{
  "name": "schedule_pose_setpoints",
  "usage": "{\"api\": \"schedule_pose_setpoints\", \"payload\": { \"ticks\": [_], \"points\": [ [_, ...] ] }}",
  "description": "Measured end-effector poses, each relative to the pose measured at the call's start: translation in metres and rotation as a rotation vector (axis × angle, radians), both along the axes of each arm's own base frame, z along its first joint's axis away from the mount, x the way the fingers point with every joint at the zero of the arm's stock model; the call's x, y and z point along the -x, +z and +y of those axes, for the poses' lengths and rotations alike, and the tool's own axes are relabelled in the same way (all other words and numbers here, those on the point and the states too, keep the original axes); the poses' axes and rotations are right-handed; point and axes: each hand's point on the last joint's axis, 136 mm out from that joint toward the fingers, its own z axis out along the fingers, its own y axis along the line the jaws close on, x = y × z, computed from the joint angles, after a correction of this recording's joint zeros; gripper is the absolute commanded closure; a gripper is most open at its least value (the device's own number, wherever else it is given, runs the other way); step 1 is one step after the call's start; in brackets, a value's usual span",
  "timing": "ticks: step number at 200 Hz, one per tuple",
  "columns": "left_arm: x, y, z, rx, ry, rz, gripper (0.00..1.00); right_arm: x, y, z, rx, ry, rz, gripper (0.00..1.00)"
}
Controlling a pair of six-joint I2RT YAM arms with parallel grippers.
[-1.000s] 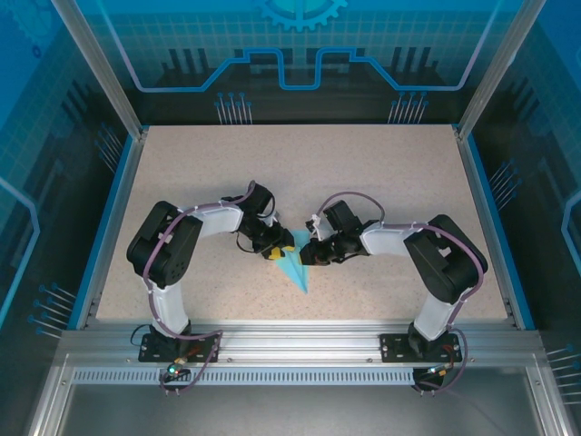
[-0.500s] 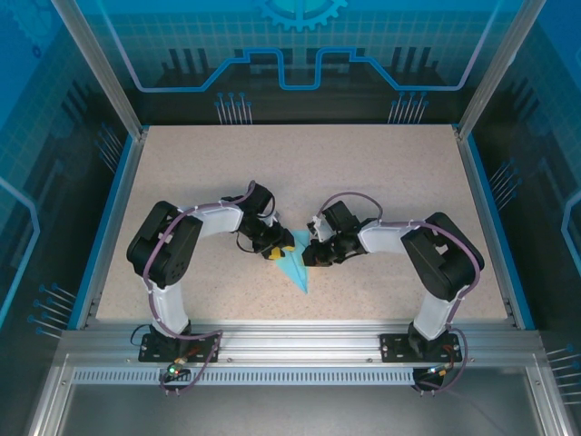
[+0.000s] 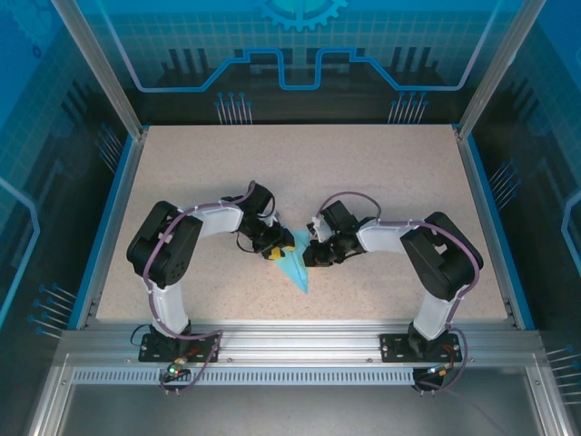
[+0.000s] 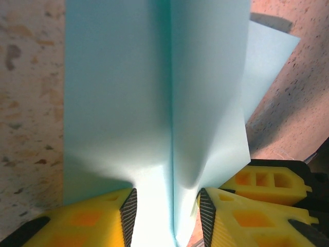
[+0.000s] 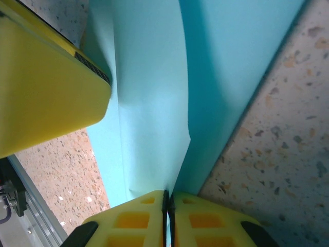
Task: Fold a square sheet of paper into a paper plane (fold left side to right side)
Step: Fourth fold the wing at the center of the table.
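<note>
The light-blue sheet of paper [image 3: 297,266] lies mid-table, folded into a slim pointed paper plane with its tip toward the near edge. My left gripper [image 3: 278,250] is at its left side. In the left wrist view that gripper [image 4: 167,218] is open, its yellow fingers [image 4: 92,221] astride the centre crease of the paper [image 4: 128,92]. My right gripper [image 3: 310,254] comes in from the right. Its jaws [image 5: 168,206] are shut on a raised flap of the paper [image 5: 149,103]. The left gripper's yellow finger [image 5: 46,82] is over the paper's left side.
The speckled beige tabletop [image 3: 300,173] spreads out behind the arms. A blue rail [image 3: 109,227] bounds it on the left and another [image 3: 490,227] on the right. An aluminium frame [image 3: 300,341] with both arm bases runs along the near edge.
The right gripper has edged slightly left toward the left gripper, still holding the flap. The left arm has hardly moved.
</note>
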Motion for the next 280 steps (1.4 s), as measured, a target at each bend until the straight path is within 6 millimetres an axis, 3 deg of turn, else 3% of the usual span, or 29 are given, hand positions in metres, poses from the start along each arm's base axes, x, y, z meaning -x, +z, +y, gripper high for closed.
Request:
{"api": "schedule_pose_setpoints", "payload": {
  "ticks": [106,136,174,219,280],
  "points": [
    [-0.003,0.010,0.008,-0.065,0.007,-0.025,0.52,0.002,-0.003,0.003,0.024,0.029,-0.005,0.89],
    [-0.010,0.027,0.007,-0.064,0.005,-0.072,0.71,0.002,-0.002,0.004,0.038,0.036,-0.001,0.90],
    [-0.015,0.034,-0.002,-0.032,-0.013,-0.088,0.82,0.002,-0.003,0.004,0.045,0.039,-0.005,0.90],
    [-0.021,0.025,-0.020,-0.005,-0.049,-0.071,0.86,0.002,-0.002,0.004,0.050,0.042,-0.008,0.91],
    [-0.017,-0.002,-0.019,-0.039,-0.058,-0.017,0.88,0.002,-0.003,0.003,0.054,0.041,-0.006,0.91]
  ]
}}
